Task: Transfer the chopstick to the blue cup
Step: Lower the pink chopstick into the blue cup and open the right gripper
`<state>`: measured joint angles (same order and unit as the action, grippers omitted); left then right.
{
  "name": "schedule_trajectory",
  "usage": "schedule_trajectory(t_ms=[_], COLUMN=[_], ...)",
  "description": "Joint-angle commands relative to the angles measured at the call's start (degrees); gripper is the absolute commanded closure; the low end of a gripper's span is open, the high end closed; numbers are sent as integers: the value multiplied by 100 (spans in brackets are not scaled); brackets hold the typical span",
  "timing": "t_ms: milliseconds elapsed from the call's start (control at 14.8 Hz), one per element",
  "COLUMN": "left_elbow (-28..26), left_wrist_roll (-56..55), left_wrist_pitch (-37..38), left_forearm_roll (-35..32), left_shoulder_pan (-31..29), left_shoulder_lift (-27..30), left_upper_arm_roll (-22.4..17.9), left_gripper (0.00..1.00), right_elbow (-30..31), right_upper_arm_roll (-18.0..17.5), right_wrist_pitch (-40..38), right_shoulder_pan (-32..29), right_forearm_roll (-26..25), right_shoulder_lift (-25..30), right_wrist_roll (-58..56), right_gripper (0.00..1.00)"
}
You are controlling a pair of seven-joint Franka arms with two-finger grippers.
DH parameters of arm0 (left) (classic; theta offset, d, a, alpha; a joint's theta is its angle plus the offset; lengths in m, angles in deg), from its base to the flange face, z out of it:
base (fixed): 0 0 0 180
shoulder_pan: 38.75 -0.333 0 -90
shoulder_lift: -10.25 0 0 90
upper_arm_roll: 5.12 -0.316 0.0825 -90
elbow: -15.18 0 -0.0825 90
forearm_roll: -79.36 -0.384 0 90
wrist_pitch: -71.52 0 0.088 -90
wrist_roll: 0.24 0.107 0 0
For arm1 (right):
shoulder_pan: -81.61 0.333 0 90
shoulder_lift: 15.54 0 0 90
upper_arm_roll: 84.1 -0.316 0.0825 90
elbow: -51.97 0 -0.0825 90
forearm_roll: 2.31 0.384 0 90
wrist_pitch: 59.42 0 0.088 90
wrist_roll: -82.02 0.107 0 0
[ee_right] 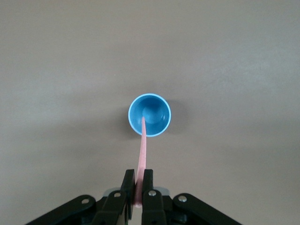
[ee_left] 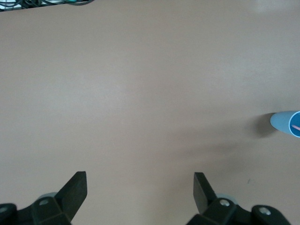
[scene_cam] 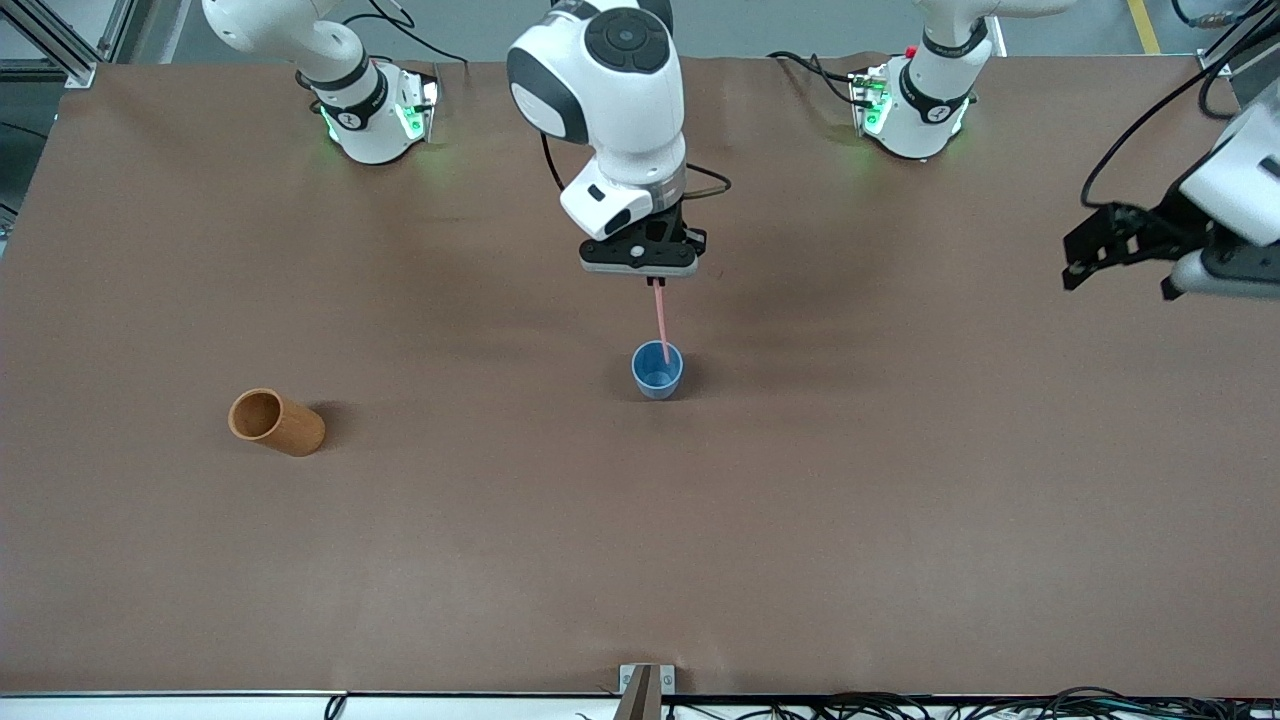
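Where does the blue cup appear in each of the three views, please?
Front view: blue cup at mid-table, under the right gripper.
Left wrist view: cut off at the picture's edge.
Right wrist view: centred.
Shared landmark: the chopstick, its tip in the cup.

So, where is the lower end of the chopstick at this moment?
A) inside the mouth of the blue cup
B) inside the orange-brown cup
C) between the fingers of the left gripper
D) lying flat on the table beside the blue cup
A: the right gripper, shut on the upper end of the chopstick, hangs it over the blue cup, and the right wrist view shows the lower end inside the rim.
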<state>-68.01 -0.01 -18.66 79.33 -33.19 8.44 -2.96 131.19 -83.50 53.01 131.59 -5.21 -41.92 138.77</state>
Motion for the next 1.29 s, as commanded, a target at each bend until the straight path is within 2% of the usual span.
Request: schedule_trajectory(t_ms=[0, 407, 475, 542, 610, 814, 881, 1017, 1220], left_elbow=[-65, -92, -92, -92, -83, -92, -92, -101, -101], left_wrist_roll=[30, 3, -5, -14, -66, -208, -216, -251, -252], left_wrist_pitch=[44, 193, 185, 185, 185, 176, 176, 193, 202], left_forearm_roll=[91, 74, 91, 100, 100, 100, 109, 109, 109], left_shoulder_pan=[16, 33, 42, 42, 42, 33, 33, 25, 25], left_shoulder_lift=[84, 84, 84, 75, 75, 75, 84, 93, 93], left_upper_arm_roll=[39, 65, 65, 65, 65, 109, 118, 179, 179], left_gripper=[0, 0, 0, 0, 0, 0, 0, 0, 0], right_elbow=[-99, -90, -90, -125, -126, -134, -134, -126, -99], right_upper_arm_roll=[46, 46, 46, 54, 63, 63, 55, 46, 37], right_wrist_pitch=[7, 227, 227, 210, 209, 183, 174, 122, -570], right_shoulder_pan=[29, -6, -32, -59, -120, -313, -418, -664, -1103], right_forearm_roll=[-202, -404, -396, -352, -343, -334, -325, -299, -290], right_shoulder_lift=[-60, -236, -236, -236, -219, -114, -9, 237, 729], right_wrist_roll=[48, -5, -57, -84, -93, -110, -119, -233, -286], right_gripper=[93, 83, 76, 60, 49, 32, 24, 0, 0])
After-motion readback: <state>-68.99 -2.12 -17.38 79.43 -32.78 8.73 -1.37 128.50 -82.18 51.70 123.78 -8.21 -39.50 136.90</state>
